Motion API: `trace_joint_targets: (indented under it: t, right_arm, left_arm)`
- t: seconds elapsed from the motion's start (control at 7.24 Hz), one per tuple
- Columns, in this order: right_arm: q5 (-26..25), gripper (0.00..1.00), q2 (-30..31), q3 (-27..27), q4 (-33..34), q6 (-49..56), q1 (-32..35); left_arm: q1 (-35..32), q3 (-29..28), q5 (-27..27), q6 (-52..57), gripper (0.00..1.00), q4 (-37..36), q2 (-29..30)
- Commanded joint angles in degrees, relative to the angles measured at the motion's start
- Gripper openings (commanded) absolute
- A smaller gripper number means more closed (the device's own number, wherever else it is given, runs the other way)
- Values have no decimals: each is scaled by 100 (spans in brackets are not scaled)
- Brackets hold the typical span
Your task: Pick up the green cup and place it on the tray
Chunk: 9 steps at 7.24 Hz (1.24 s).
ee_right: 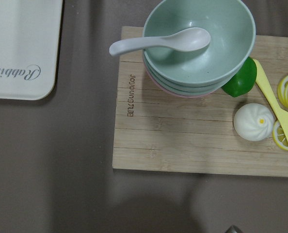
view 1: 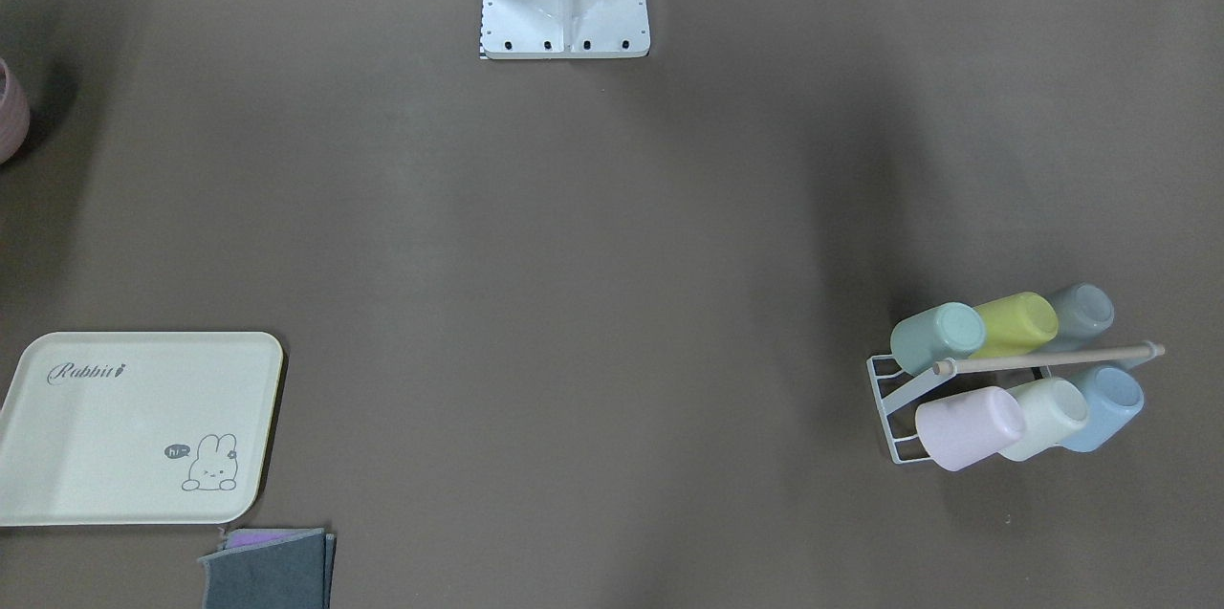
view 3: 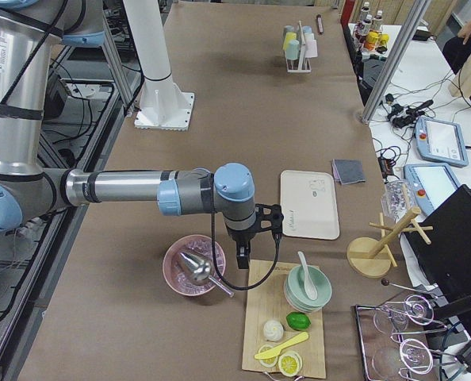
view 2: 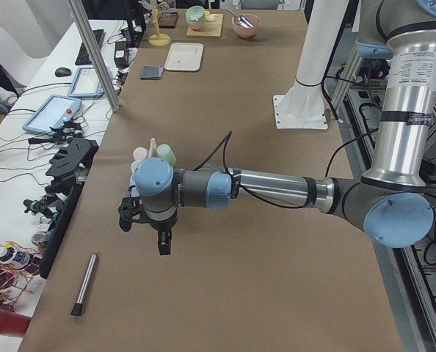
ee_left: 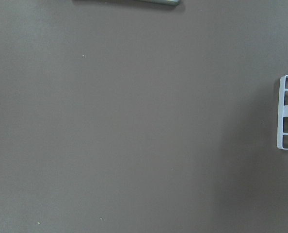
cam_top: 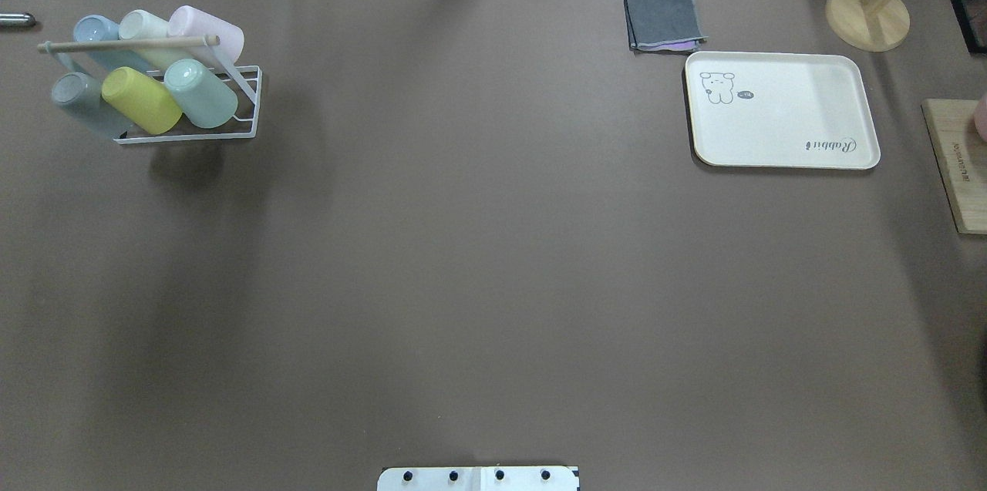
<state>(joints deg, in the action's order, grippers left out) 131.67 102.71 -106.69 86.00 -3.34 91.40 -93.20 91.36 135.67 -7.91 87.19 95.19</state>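
The green cup (view 1: 937,337) is a pale mint tumbler lying tilted in a white wire rack (view 1: 894,399) with several other pastel cups. It also shows in the overhead view (cam_top: 200,92). The cream tray (cam_top: 783,109) with "Rabbit" script lies flat at the table's other end, with nothing on it. It also shows in the front-facing view (view 1: 134,427) and partly in the right wrist view (ee_right: 18,43). My left gripper (view 2: 144,233) hovers over bare table beside the rack. My right gripper (view 3: 259,238) hovers between a pink bowl and a wooden board. I cannot tell whether either is open or shut.
A yellow-green cup (cam_top: 141,99) lies next to the green one. A folded grey cloth (cam_top: 663,21) lies beside the tray. The wooden board (ee_right: 202,121) holds stacked bowls, a spoon, a lime, a bun and lemon slices. A pink bowl (view 3: 194,266) and a wooden mug tree (cam_top: 867,13) stand nearby.
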Motion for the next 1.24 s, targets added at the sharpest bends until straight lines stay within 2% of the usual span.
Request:
trace_joint_targets:
  t: [0.0, 0.55, 0.97, 1.1]
  right_arm:
    - [8, 100, 47, -9, -4, 9, 0]
    - [8, 100, 74, -44, 4, 9, 0]
    - [-10, 100, 127, -27, 30, 0, -9]
    - [-36, 100, 118, -36, 31, 0, -9]
  left_arm:
    - [-6, 5, -6, 0, 98, 0, 0]
    - [-6, 5, 12, 8, 98, 52, -17]
    - [55, 374, 47, 0, 98, 105, 61]
    - [352, 540, 38, -279, 98, 105, 175]
